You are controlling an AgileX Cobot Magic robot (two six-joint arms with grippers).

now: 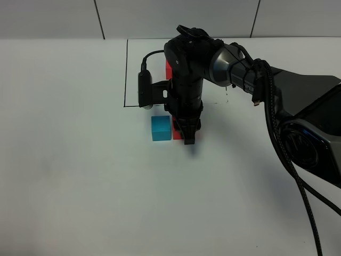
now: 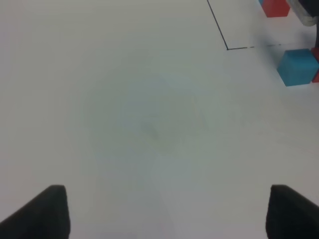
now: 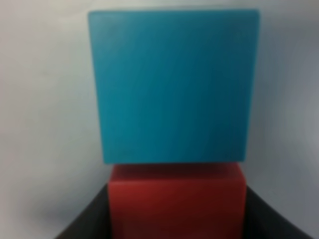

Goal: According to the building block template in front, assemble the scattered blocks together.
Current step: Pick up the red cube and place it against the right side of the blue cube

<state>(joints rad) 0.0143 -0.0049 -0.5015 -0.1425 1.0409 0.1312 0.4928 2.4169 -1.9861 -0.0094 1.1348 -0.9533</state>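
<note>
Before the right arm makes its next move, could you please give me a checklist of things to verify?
1. Right gripper shut on red cube: ok.
2. Red cube touching cyan-blue cube: not yet, right wrist view shows a narrow gap.
3. Colour order matches template pair: cannot tell, right arm hides most of it.
4. Left gripper open, empty, away from cubes: ok.
5. Both cubes outside black outline: ok.

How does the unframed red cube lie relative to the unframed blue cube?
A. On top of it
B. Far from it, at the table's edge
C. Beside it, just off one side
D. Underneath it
C: the red cube, gripped by the right tool, sits just off a side of the blue cube, level with it in the high view.
</note>
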